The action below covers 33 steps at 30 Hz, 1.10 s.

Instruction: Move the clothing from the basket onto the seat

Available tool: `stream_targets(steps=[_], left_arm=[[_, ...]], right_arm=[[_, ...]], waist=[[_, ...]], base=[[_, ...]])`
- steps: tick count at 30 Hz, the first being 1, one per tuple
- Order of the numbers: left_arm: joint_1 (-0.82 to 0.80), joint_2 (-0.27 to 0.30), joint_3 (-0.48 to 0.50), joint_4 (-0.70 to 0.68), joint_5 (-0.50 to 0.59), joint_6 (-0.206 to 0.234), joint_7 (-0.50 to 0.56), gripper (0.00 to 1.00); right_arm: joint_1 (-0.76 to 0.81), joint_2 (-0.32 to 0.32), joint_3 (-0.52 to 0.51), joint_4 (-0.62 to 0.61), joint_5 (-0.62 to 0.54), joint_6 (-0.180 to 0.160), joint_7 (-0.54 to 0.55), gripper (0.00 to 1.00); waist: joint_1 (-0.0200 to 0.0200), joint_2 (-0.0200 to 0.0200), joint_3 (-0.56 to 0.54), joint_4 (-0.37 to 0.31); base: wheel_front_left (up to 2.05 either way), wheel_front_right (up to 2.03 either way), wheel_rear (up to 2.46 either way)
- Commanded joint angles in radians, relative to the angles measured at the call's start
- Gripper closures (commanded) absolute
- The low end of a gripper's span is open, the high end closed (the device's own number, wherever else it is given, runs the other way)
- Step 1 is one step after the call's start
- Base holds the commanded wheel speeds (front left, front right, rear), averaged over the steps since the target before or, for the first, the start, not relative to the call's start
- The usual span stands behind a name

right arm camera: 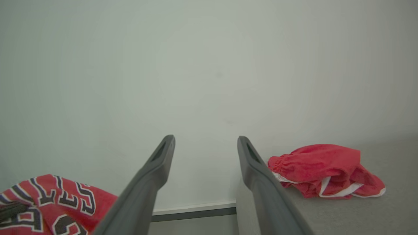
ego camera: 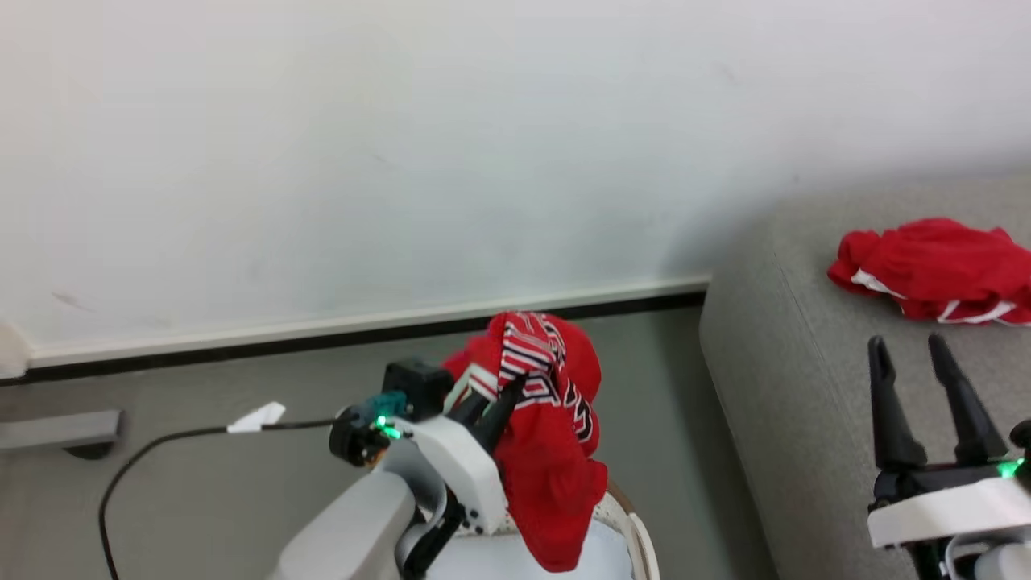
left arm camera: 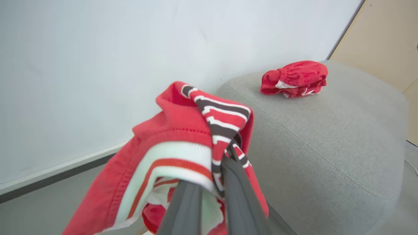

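Left gripper (ego camera: 506, 395) is clenched on the lettered jersey (ego camera: 552, 451), which hangs above the basket (ego camera: 638, 536) rim. The left wrist view adds detail: the fingers (left arm camera: 238, 189) pinch the striped trim. Further right, a second red garment (ego camera: 938, 270) lies on the seat (ego camera: 773, 387). Right gripper (ego camera: 908, 348) stands released and empty over the seat.

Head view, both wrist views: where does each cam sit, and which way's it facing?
Head: on the robot's head, looking forward and down at wall, floor and sofa; left claw shut on the lettered jersey over the basket, right claw open at lower right.
Left wrist: on the left wrist, looking along its fingers past the jersey to the sofa.
Right wrist: on the right wrist, looking along its spread fingers at the wall.
Shared: all three show the crumpled red garment on the sofa.
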Motion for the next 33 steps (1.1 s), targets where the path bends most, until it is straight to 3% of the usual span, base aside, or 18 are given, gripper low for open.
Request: stream_targets(steps=[1, 15, 23, 28, 33], left_arm=[[-0.014, 0.011, 0.007, -0.024, -0.006, 0.005, 0.001, 1.0], [-0.077, 0.111, 0.107, -0.353, -0.056, 0.113, 0.097, 1.0], [-0.042, 0.14, 0.105, -0.458, -0.058, 0.154, 0.136, 1.0], [-0.036, 0.143, 0.1, -0.485, -0.055, 0.163, 0.145, 1.0], [-0.04, 0.14, 0.089, -0.498, -0.048, 0.165, 0.148, 1.0]], right_arm=[[0.022, 0.003, 0.005, 0.004, 0.007, -0.002, -0.003, 0.0], [0.067, 0.012, 0.071, 0.011, 0.007, -0.002, -0.003, 0.0], [0.051, 0.013, 0.101, -0.003, 0.01, -0.002, -0.003, 0.0], [0.032, -0.007, 0.187, -0.019, 0.038, -0.002, -0.003, 0.0], [-0.003, -0.03, 0.352, -0.044, 0.069, -0.002, -0.003, 0.0]], waist=[[0.0003, -0.0001, -0.04, 0.037], [0.0003, -0.0001, -0.071, 0.059], [0.0003, -0.0001, -0.064, 0.055], [0.0003, -0.0001, -0.058, 0.061], [0.0003, -0.0001, -0.055, 0.069]], base=[[0.0, 0.0, 0.0], [0.0, 0.0, 0.0], [0.0, 0.0, 0.0], [0.0, 0.0, 0.0], [0.0, 0.0, 0.0]])
